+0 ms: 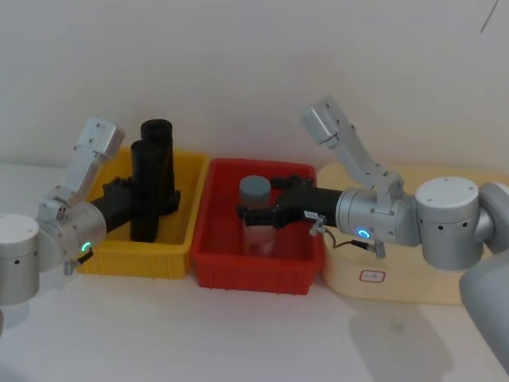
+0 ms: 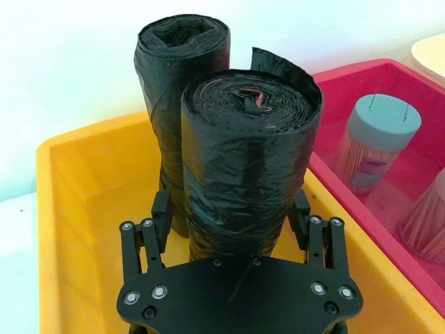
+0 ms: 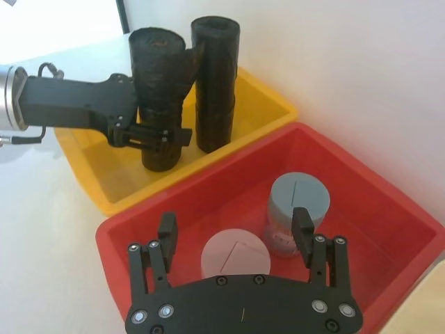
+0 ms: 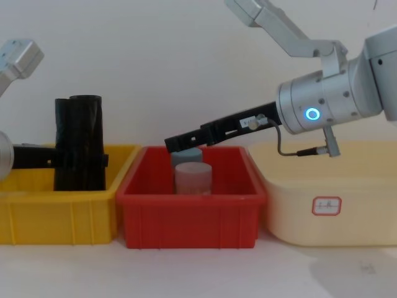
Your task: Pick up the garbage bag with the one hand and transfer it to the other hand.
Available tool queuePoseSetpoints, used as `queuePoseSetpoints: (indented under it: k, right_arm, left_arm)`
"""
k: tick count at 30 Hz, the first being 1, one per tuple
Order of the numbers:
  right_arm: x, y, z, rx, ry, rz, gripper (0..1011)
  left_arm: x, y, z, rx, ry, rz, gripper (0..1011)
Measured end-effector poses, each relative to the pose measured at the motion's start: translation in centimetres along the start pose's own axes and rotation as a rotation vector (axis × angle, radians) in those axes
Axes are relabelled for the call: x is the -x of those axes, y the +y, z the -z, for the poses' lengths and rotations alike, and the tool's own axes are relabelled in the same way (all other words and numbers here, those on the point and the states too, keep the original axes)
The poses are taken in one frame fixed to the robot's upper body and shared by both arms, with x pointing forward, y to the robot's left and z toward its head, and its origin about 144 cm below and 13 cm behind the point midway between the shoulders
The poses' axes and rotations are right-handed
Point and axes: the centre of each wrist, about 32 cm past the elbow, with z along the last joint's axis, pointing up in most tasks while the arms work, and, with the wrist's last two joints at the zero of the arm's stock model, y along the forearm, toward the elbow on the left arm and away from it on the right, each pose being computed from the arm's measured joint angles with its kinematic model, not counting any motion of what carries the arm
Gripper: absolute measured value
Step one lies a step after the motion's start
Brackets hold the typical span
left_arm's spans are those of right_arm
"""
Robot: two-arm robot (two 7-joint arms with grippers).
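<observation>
Currently left gripper [image 2: 231, 212] is open around the upright garbage bag [image 2: 247, 153]; right gripper [image 3: 235, 226] gapes over red crate [image 1: 246, 268].

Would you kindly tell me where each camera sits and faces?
Head view: high up, looking down on the yellow plastic bin, red plastic crate, both arms.
Chest view: lower, looking level across them; right gripper reaches in from the right.
Left wrist view: behind the left gripper, facing the glossy black garbage bag roll.
Right wrist view: behind the open right gripper, facing the crate.
Shared: head and right wrist views both show the left gripper.
</observation>
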Motion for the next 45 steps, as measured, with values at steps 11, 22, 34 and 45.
queuePoseSetpoints:
  k: [11, 22, 34, 45]
  right_arm:
    - [0.5, 0.0, 0.7, 0.039, -0.038, 0.013, 1000]
    - [0.8, 0.4, 1.6, 0.069, -0.063, 0.029, 1000]
    - [0.6, 1.1, 2.2, 0.091, -0.062, 0.035, 1000]
    - [0.2, 1.7, 2.5, 0.106, -0.046, 0.03, 1000]
  left_arm:
    - [0.0, 0.0, 0.0, 0.0, 0.0, 0.0, 1001]
    - [0.0, 0.0, 0.0, 0.0, 0.0, 0.0, 1001]
    - [0.0, 0.0, 0.0, 0.0, 0.0, 0.0, 1001]
    - [0.0, 0.0, 0.0, 0.0, 0.0, 0.0, 1001]
